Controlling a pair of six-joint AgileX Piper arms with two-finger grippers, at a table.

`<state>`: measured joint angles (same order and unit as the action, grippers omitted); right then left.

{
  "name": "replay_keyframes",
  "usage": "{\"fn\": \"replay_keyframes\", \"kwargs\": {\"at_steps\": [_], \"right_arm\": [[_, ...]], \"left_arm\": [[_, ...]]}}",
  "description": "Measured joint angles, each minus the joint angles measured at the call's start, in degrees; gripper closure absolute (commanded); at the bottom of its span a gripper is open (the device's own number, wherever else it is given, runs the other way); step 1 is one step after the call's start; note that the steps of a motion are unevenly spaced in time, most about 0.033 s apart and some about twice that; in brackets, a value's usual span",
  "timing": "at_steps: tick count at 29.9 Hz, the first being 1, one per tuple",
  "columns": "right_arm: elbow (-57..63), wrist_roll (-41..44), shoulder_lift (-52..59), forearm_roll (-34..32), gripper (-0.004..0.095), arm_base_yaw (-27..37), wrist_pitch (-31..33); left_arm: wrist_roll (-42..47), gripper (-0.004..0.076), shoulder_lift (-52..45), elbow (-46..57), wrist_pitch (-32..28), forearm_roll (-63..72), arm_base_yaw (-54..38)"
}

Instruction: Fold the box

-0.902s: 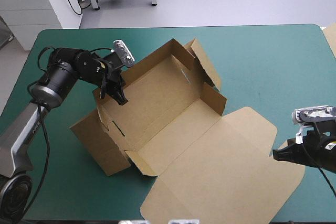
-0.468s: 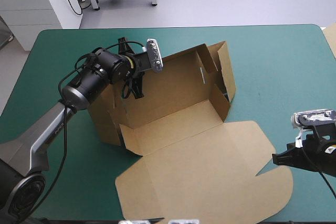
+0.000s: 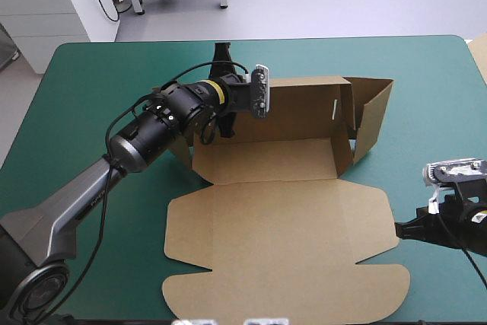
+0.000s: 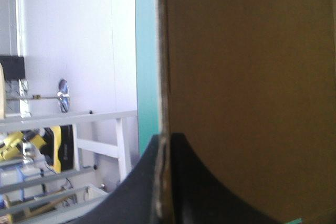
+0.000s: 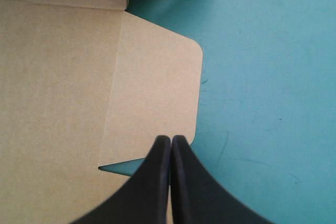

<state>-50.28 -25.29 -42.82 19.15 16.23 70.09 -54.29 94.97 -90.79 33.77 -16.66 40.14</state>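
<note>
**High view.** The box, a cut sheet of brown board, lies mid-worktop on the teal-green cover. Its open tray has walls raised at 12 o'clock, and its lid is spread flat at 6 o'clock. The left gripper, with two black fin-shaped fingers, sits at the left end of the tray's 12 o'clock wall. The right gripper points at the lid's 3 o'clock edge.

**Left wrist view.** The left gripper's fingers are all but closed, pinching the edge of a brown wall that stands between them. A strip of teal-green cover shows beside the board.

**Right wrist view.** The right gripper's fingers are pressed together into one point, with no board visible between them. The tip rests over the lid's rounded side flap, with bare cover at 3 o'clock of it.

**Step in hand (judged).** The step appears to be turning and shifting the whole box by its 12 o'clock wall. To do this well, keep the pinch near the wall's free edge and swing the whole box round rather than bending the wall about its crease. The right gripper should stay clear of the lid so that the box can turn.
</note>
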Motion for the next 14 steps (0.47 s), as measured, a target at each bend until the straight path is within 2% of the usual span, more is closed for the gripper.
{"fn": "replay_keyframes", "kwargs": {"at_steps": [3,9,12,14], "right_arm": [[0.0,0.2,0.0,0.0,0.0923,0.0,-0.1],[0.0,0.5,0.0,0.0,0.0923,0.0,-0.1],[0.0,0.6,0.0,0.0,0.0923,0.0,-0.1],[0.0,0.6,0.0,0.0,0.0923,0.0,-0.1]], "left_arm": [[-3.5,0.0731,0.1,0.0,-0.6,0.0,2.0],[-4.9,0.0731,1.9,0.0,-1.8,-0.4,5.5],[-3.2,0.0731,3.7,0.0,-3.6,-3.4,7.1],[0.9,0.0731,4.4,0.3,-5.4,-7.5,8.0]]}}
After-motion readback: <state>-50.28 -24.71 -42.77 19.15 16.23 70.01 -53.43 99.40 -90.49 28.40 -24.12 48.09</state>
